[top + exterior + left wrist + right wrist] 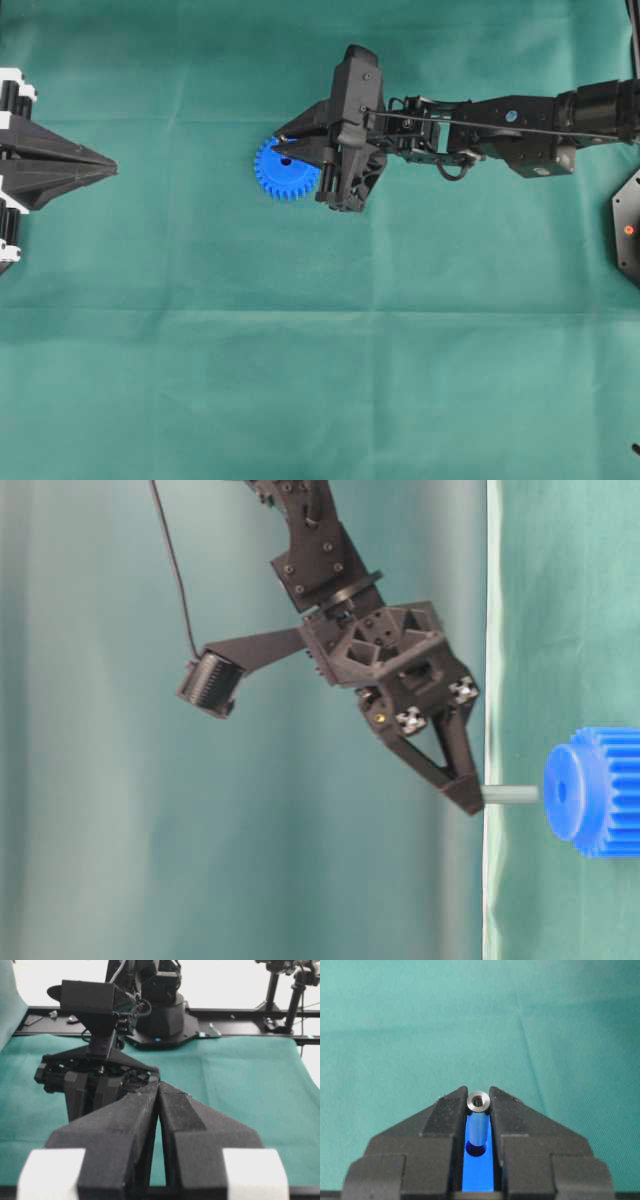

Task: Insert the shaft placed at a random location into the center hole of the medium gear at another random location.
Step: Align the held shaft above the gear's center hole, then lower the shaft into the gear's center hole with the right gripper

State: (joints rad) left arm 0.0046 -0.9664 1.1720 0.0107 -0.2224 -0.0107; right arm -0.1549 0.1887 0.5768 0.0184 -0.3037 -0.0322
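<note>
The right gripper (468,798) is clamping the small silvery-grey metal shaft (510,795) between its fingertips and holding it just above the bright blue toothed plastic gear (598,790) lying on the green cloth (320,380) — this looks like the alignment step. The pin's free end is sitting just off the raised hub, pointed at the small dark center hole (560,792). The next move calls for a straight, careful descent, axis kept true. The left gripper (100,166) is parked at the edge, jaws together, holding nothing.
</note>
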